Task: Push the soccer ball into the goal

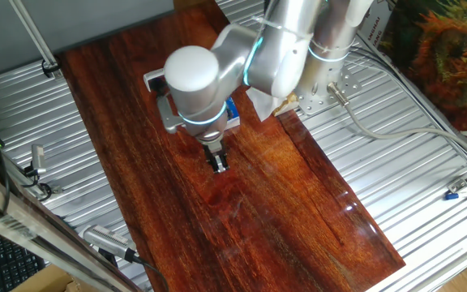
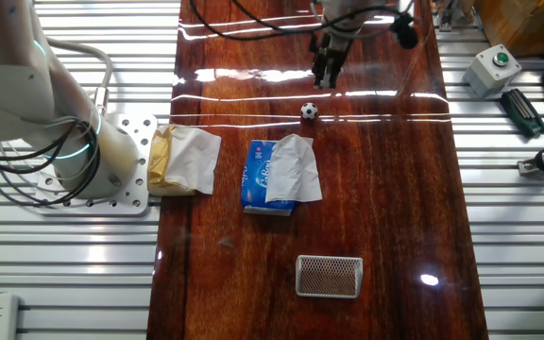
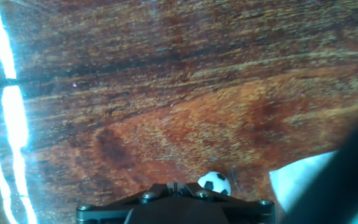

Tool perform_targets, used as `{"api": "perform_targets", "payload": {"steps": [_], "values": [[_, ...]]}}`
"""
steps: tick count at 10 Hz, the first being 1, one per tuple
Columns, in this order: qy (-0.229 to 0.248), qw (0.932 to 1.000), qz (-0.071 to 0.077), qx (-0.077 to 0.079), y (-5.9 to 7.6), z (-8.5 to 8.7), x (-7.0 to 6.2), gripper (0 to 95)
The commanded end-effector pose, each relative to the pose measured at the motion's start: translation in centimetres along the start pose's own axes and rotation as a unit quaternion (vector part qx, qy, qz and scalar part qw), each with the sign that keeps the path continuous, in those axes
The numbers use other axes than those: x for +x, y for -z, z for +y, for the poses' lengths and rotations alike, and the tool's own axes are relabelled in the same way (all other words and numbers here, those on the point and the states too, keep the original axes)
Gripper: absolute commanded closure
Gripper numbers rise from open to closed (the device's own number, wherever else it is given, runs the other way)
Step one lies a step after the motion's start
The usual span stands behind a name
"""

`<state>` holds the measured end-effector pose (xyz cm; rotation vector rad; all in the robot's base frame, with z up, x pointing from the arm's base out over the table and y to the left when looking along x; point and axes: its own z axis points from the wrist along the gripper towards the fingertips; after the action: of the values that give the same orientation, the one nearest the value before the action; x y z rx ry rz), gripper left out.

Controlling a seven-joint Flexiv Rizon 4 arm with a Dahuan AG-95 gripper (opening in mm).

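Nearest, the goal (image 2: 329, 276); beyond the blue packet (image 2: 261, 179), the soccer ball (image 2: 309, 110) sits near the closed hand (image 2: 324, 81)

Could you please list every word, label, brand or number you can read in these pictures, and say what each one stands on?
No text can be read with certainty.
Blue packet: pale print on its side, too small and blurred to read.
White box at the table's far edge: dark lettering, too blurred to read.
Soccer ball, goal, claw and wooden table: no writing visible.
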<state>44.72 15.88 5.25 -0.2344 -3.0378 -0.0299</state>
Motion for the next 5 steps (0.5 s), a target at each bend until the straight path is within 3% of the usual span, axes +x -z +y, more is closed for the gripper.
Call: {"api": "perform_targets", "payload": {"steps": [1,5], "values": [[-0.001,1.0000,-0.003,0.001,-0.8,0.1,0.3,95.0],[-0.007,0.9999,-0.013,0.006,-2.9,0.3,1.0,95.0]]}}
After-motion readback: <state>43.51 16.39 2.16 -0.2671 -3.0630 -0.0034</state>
